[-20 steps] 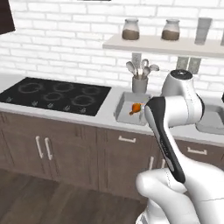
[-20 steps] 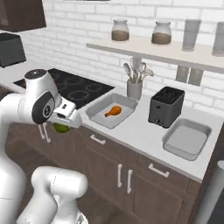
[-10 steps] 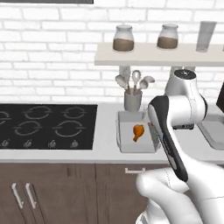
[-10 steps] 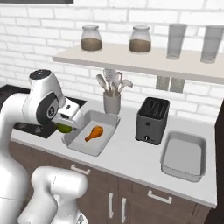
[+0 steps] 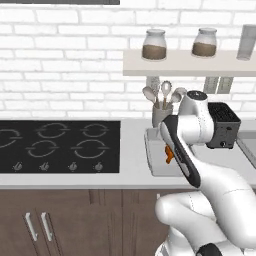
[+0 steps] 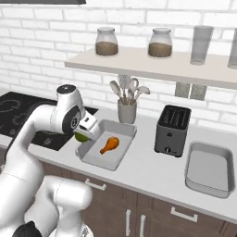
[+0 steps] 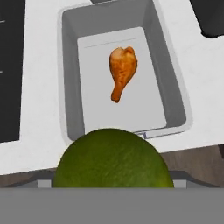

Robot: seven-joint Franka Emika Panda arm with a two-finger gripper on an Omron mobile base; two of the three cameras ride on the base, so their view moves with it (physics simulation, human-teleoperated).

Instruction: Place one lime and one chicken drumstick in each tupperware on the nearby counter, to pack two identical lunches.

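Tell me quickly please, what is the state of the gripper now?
Gripper: closed on the lime, held over the near edge of the tupperware that holds one chicken drumstick.

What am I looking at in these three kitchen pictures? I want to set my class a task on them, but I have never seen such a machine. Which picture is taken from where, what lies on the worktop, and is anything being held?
All three are computer-rendered. The machine is a white robot arm on a base that can drive. Two cameras ride on that base, behind the arm to its left and right; the third sits on the hand and looks along the gripper.

On the pale grey counter sit two grey tupperware tubs. The near tub holds one chicken drumstick; the far tub looks bare inside. Between them stands a dark toaster, with a cup of utensils behind and a black hob further along. Jars stand on the wall shelf.

The gripper carries a green lime, close beside the near tub.
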